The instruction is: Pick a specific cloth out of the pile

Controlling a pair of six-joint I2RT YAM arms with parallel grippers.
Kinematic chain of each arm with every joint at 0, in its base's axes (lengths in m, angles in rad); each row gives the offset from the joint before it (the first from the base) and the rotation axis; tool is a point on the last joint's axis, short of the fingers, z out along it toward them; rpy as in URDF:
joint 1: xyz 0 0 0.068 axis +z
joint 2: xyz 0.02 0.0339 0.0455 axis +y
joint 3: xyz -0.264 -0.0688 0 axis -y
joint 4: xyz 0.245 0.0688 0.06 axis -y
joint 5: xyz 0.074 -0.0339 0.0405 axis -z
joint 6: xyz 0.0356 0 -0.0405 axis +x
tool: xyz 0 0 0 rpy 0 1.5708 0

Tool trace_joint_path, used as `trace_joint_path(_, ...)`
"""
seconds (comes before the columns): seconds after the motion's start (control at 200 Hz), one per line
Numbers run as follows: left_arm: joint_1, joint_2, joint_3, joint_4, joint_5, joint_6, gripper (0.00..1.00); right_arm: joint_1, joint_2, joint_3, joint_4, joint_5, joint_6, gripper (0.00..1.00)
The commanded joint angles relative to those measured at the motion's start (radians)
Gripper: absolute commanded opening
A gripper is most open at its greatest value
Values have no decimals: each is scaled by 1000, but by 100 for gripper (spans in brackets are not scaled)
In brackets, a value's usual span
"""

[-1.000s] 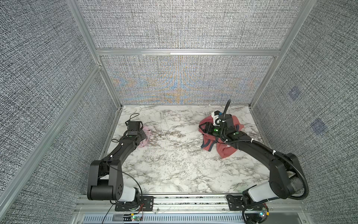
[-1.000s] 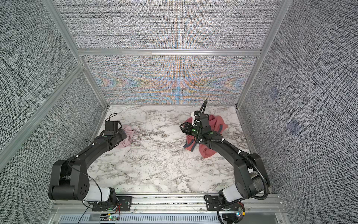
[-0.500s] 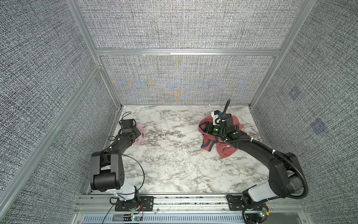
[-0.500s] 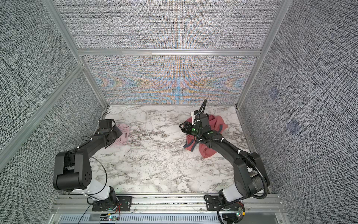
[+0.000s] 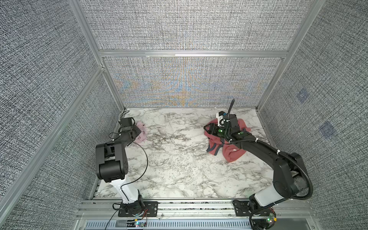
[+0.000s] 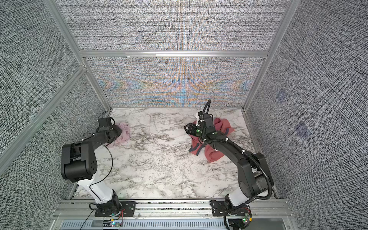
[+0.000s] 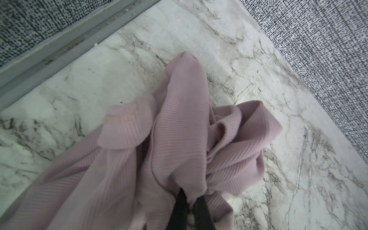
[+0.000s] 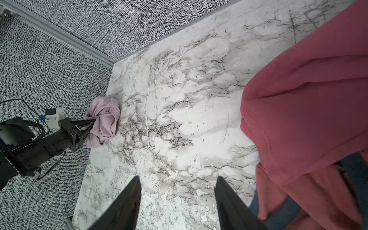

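Closest to the camera in both top views, at the lower edge of the frame, runs a ribbed aluminium base rail [image 5: 199, 207] that carries the two arm bases. Beyond it lies the white marble-patterned tabletop with grey veins [image 5: 179, 169], closed on three sides by grey woven-fabric walls in aluminium frames [image 5: 189, 29].

At the centre right of the frame, the black right gripper [image 8: 177, 201] has its two fingers apart with only bare marble between them. This is clear in the right wrist view alone; in the top views the arm covers the fingers. It hovers at the left edge of the heap of coral-red ribbed garments with dark grey-blue edge bands [image 5: 233, 151], which fills the right side of the right wrist view [image 8: 308, 109].

Farther back, at the centre left of the top views and near the left wall, lies the crumpled pale lilac-pink ribbed cloth [image 5: 141, 132], well apart from the heap. The black left gripper [image 7: 191, 201] is clamped on a bunch of it. The left wrist view shows the pinch and the fine ribs; the top views show only the cloth beside the gripper [image 6: 124, 133]. In the right wrist view [image 8: 103, 119] the cloth's long axis runs roughly across the closed fingers, and it hangs down to the marble.
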Motion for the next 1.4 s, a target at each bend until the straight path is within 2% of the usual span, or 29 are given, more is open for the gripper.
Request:
trace_joint_path(0.0,6,14,33,-24,41,7,3,0,1,12,-6,11,-1,61)
trace_joint_path(0.075,6,7,42,-44,43,13,12,0,-2,16,-8,11,1,61)
trace_joint_path(0.15,6,-26,13,-29,44,9,28,1,-7,20,-11,8,1,61)
trace_joint_path(0.195,6,-47,-3,-26,42,11,31,0,-13,21,-11,8,1,61)
trace_joint_path(0.5,6,-178,-55,-76,36,27,34,0,-55,2,-19,9,-1,61)
trace_joint_path(0.76,4,-376,-99,-130,42,57,35,0,-110,-24,-40,37,-18,61)
trace_joint_path(0.891,1,-489,-141,-126,46,80,35,-1,-147,-34,-71,76,-67,61)
trace_joint_path(0.996,-10,-573,-176,-103,36,122,36,-6,-197,-64,-88,158,-124,61)
trace_joint_path(1.121,-35,-668,-260,-4,-22,194,36,-19,-280,-137,-68,316,-192,62)
trace_joint_path(1.311,-50,-738,-452,268,-89,283,39,-36,-404,-266,-18,646,-294,62)
trace_joint_path(1.396,-52,-705,-479,357,-104,325,40,-50,-461,-342,48,778,-321,69)
